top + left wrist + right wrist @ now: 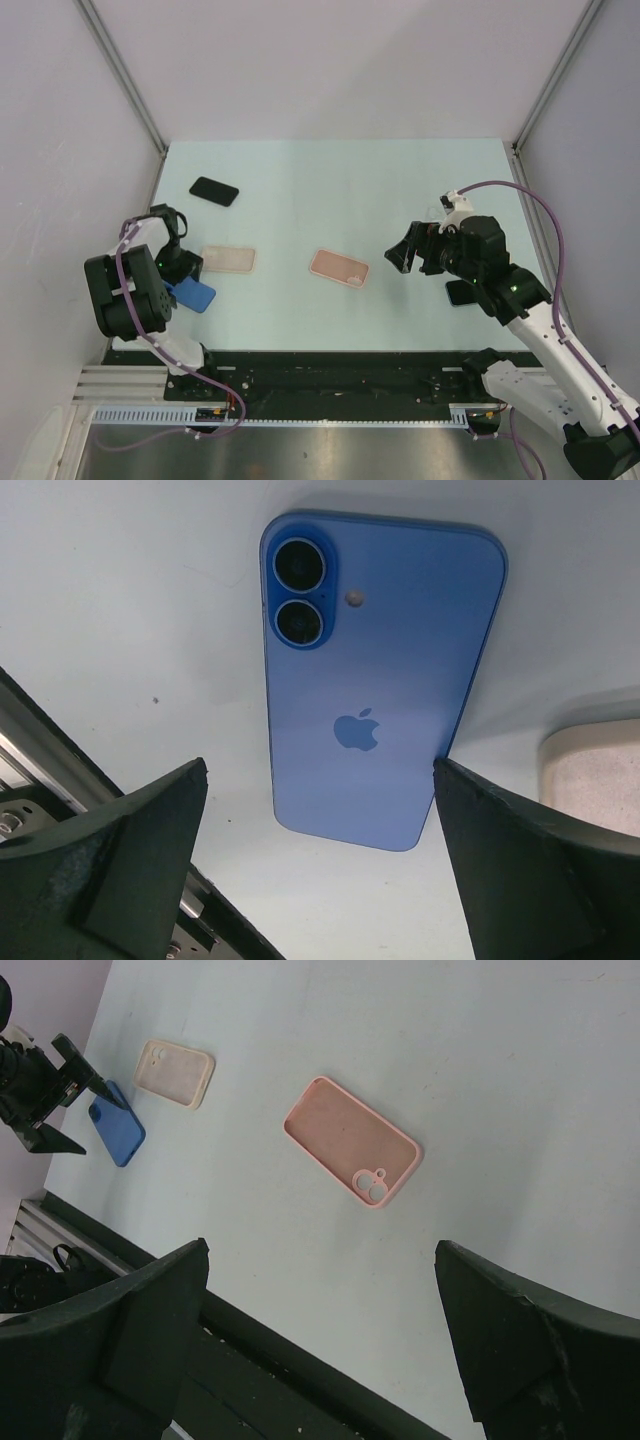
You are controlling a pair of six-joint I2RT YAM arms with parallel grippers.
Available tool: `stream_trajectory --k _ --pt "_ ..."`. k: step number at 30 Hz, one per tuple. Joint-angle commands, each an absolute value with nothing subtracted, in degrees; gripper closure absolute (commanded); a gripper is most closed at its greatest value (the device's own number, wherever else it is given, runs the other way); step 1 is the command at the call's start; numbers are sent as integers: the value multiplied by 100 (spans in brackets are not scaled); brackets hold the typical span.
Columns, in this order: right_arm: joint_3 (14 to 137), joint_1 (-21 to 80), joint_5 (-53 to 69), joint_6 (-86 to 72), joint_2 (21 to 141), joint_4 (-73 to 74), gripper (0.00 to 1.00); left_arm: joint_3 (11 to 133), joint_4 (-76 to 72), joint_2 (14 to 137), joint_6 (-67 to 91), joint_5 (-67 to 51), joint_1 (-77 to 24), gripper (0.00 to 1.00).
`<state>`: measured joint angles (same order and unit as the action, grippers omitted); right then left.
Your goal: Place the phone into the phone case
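A blue phone (192, 293) lies back up on the table at the near left; its two lenses and logo show in the left wrist view (375, 680). My left gripper (183, 268) is open and empty just above it (320, 880), the phone's end lying between the spread fingers without touching them. A beige phone case (228, 260) lies just right of the phone, its corner showing in the left wrist view (595, 770). A pink phone case (339, 267) lies open side up at mid-table (350, 1140). My right gripper (405, 255) is open and empty, raised right of the pink case (320, 1350).
A black phone (214, 191) lies at the far left. A dark flat object (460, 293) lies partly hidden under the right arm. The black front rail (300, 1360) runs along the near table edge. Side walls close in the table.
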<state>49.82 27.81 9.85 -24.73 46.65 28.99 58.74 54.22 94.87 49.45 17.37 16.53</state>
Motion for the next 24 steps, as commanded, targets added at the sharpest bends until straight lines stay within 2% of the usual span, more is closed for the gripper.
stream_trajectory --k 1,12,24 --pt "4983 2804 941 -2408 4684 2786 0 5968 5027 9712 4983 1653 1687 0" --pt "4983 2813 1002 -2443 4623 2786 0 6117 5063 9985 4826 1494 1688 0" --pt "4992 2821 1081 -2505 4588 2804 0 5915 4641 9307 4561 1143 1687 0"
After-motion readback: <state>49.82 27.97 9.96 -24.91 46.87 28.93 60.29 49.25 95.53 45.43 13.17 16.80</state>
